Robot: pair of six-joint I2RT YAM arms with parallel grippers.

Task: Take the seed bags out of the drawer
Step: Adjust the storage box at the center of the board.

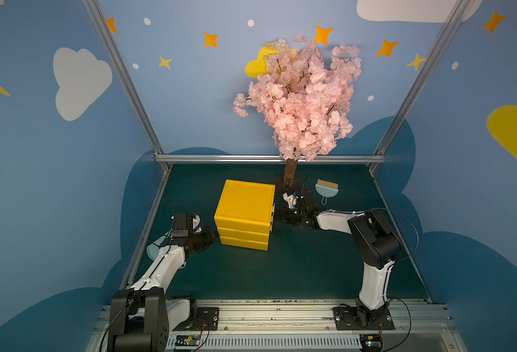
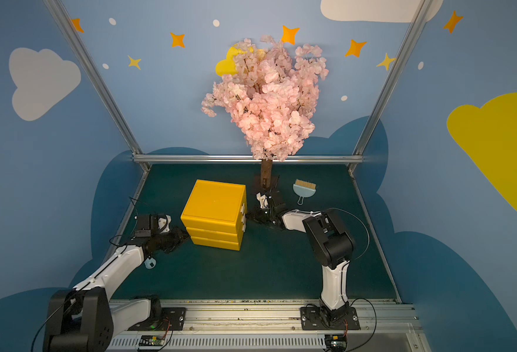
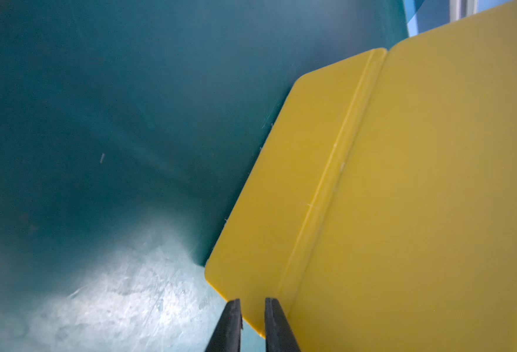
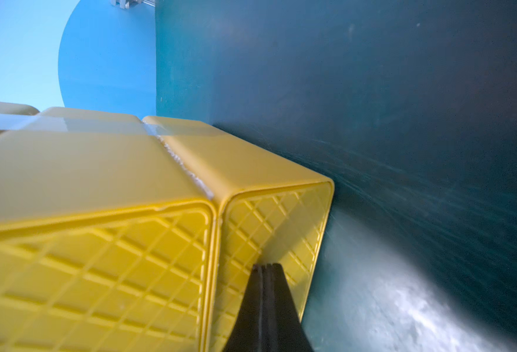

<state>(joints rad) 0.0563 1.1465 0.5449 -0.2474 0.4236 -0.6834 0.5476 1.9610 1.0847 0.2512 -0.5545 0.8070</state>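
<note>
The drawer (image 1: 241, 221) I need is the top level of the yellow drawer box (image 1: 246, 199). The box stands on the green table (image 1: 312, 268), a little left of the middle and nearer to the far edge than to the near one. The drawer is pushed fully in, flush with the two levels under it, so the seed bags are hidden from me. The box is bright yellow plastic with a smooth flat top. Small white handle tabs (image 2: 243, 208) show on its right side, one for each level.

My left gripper (image 3: 252, 300) is low at the left side of the box. In its wrist view the two black fingers (image 3: 232, 320) stand a narrow gap apart with nothing between them. Their tips are at a bottom corner of the box, close to the table and so below the drawer.

My right gripper (image 4: 264, 265) is at the right side of the box, clenched on nothing. Its tips are right at a yellow face with a raised diamond pattern, on the lowest level. Whether they touch it I cannot tell.
</note>
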